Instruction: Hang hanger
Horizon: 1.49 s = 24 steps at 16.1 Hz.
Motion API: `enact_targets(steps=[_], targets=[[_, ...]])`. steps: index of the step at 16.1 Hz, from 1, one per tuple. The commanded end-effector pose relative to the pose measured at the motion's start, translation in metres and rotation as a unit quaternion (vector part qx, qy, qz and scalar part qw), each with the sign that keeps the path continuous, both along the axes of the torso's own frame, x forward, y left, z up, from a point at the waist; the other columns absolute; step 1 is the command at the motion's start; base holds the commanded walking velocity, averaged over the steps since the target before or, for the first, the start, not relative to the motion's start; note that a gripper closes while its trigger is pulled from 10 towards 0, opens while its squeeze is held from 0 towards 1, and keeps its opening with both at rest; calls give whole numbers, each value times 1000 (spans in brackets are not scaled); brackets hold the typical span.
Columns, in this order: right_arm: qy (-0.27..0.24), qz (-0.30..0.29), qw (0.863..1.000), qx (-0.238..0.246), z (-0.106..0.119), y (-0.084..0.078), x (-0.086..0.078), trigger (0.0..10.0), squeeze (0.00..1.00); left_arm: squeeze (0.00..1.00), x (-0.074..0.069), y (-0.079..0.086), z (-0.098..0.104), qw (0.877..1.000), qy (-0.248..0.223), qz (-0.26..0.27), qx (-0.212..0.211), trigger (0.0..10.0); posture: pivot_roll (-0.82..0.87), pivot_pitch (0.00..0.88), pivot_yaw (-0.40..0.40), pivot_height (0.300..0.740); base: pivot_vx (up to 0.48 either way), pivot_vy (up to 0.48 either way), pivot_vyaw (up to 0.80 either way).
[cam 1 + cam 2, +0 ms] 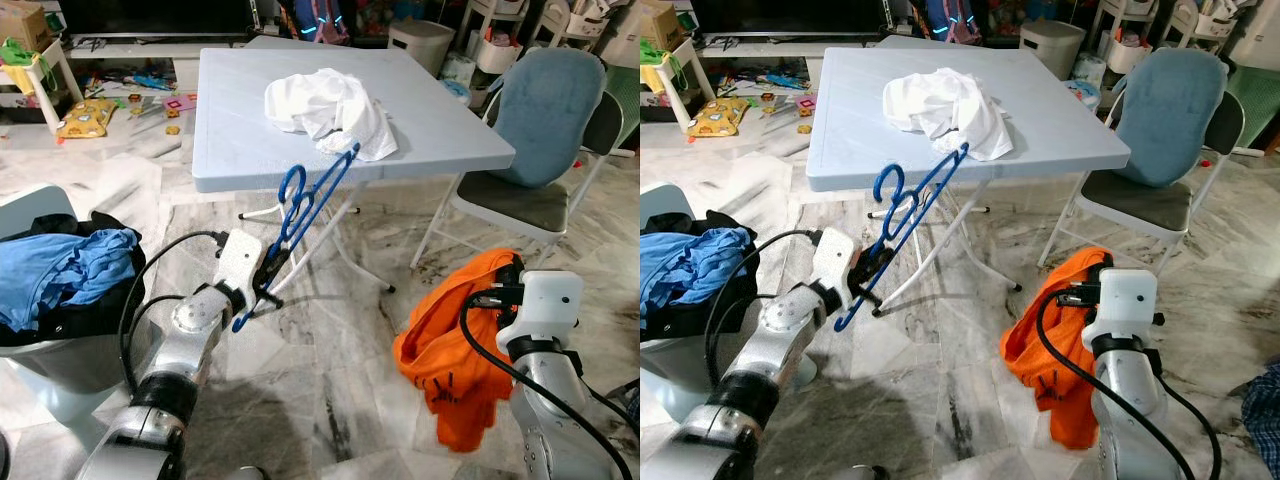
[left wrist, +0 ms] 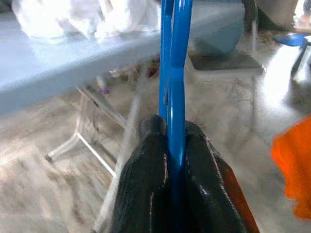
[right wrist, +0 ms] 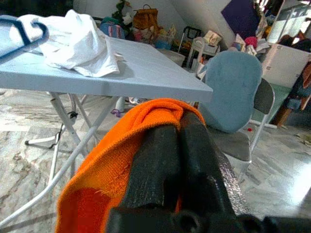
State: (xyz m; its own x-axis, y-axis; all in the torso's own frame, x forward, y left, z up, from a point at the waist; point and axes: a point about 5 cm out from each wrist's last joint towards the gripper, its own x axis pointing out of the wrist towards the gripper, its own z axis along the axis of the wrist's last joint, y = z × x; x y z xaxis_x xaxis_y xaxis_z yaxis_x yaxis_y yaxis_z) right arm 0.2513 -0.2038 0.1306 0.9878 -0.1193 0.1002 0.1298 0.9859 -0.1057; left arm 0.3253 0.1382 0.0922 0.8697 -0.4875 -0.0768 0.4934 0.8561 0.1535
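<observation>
The hanger (image 1: 300, 215), blue, slants up from the left claw (image 2: 176, 145), which pinches its lower end between pressed fingers (image 2: 146, 179), toward the tabletop (image 1: 250, 140) edge at 12 o'clock; its upper tip lies just beside the white cloth (image 1: 330, 110) heaped there. The right claw (image 3: 177, 126), at 4 o'clock in the head views, is pressed together on an orange garment (image 1: 450, 360) that hangs down over the marble floor (image 1: 340, 360). A chair (image 1: 545, 120) stands at 2 o'clock, a basket (image 1: 70, 360) of blue clothes at 9 o'clock.
</observation>
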Motion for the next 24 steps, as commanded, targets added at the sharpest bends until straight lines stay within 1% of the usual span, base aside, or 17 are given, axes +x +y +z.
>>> enact_targets(steps=[1, 2, 6, 7, 8, 11, 13, 14, 18, 21, 24], targets=[[-21, 5, 1000, -6, 9, 2, -2, 10000, 0, 0, -5, -2, 11, 999, -32, 12, -2, 10000, 100, 0, -53, 740, 0, 0, 0], [-20, -1, 1000, -2, 8, 1, -5, 10000, 0, 0, -13, -4, 12, 998, -52, 35, -13, 10000, 101, 0, -60, 740, 0, 0, 0], [-19, -5, 1000, 2, 8, 1, -8, 10000, 0, 0, -24, -9, 1, 997, -31, 66, -41, 10000, 108, 0, -76, 740, 0, 0, 0], [-23, 4, 1000, 1, 10, 3, -5, 10000, 0, 0, -22, -9, 4, 995, -28, 73, -56, 10000, 111, 0, -78, 740, 0, 0, 0], [-26, 8, 1000, -1, 13, 4, -2, 10000, 0, 0, -21, -9, 6, 995, -25, 77, -62, 10000, 111, 0, -76, 740, 0, 0, 0], [-39, 20, 999, 0, 19, 6, 0, 10000, 0, 0, -23, -14, 8, 996, -22, 68, -58, 10000, 94, 0, -61, 740, 0, 0, 0], [-39, 20, 999, 1, 19, 7, -1, 10000, 0, 0, -23, -17, 8, 996, -16, 60, -65, 10000, 90, 0, -58, 740, 0, 0, 231], [-40, 21, 999, 2, 19, 8, -1, 10000, 0, 0, -22, -20, 8, 996, -13, 56, -67, 10000, 88, 0, -56, 740, 259, 0, 444], [-48, 26, 999, 1, 22, 7, 0, 10000, 0, 0, -20, -19, 10, 996, -10, 60, -67, 10000, 87, 0, -57, 740, 258, 0, 219], [-54, 29, 998, 1, 25, 8, 4, 10000, 0, 0, -18, -20, 10, 996, -7, 62, -71, 10000, 91, 0, -59, 740, 289, 0, 0], [-52, 32, 998, 4, 23, 10, 3, 10000, 0, 0, -19, -20, 8, 995, -1, 67, -75, 10000, 89, 0, -59, 740, 301, 0, 0]])
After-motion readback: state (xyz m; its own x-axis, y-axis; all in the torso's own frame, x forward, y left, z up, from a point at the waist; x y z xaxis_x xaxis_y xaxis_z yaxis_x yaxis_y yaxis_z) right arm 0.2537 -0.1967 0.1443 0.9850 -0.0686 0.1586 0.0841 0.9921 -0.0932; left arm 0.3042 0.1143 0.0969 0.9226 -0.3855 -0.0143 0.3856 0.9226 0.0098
